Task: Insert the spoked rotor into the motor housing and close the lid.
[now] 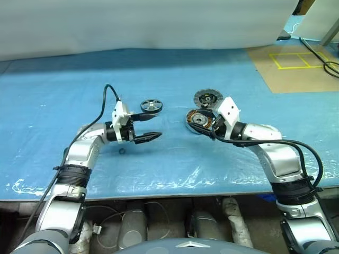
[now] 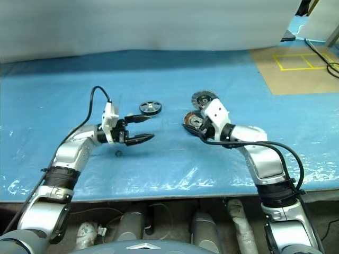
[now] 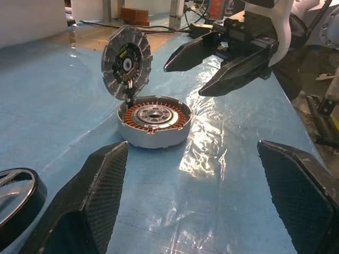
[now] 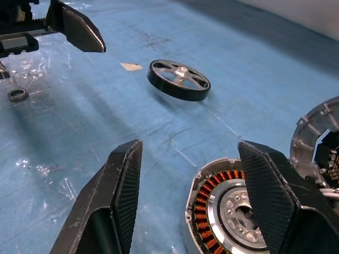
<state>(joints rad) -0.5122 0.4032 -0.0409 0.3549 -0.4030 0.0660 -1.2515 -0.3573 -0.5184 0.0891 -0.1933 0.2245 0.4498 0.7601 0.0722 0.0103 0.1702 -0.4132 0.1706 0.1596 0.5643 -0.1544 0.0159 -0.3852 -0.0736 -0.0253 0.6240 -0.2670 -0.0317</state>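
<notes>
The spoked rotor (image 1: 151, 105), a small dark wheel, lies flat on the blue table cover, just beyond my left gripper (image 1: 158, 125). That gripper is open, points toward the right and holds nothing. The motor housing (image 3: 153, 120), a silver cup with copper windings, sits right of centre. The lid (image 3: 127, 62) stands tilted up at the housing's far edge, ribbed rim and dark centre facing the housing. My right gripper (image 3: 184, 81) hovers open just above and beside the housing, apart from it, with nothing between its fingers (image 4: 116, 201).
A small metal ring (image 1: 122, 151) lies on the cover below my left gripper. A brown board with a yellow taped square (image 1: 290, 60) and cables are at the back right. The table's front edge (image 1: 159, 189) runs close to me.
</notes>
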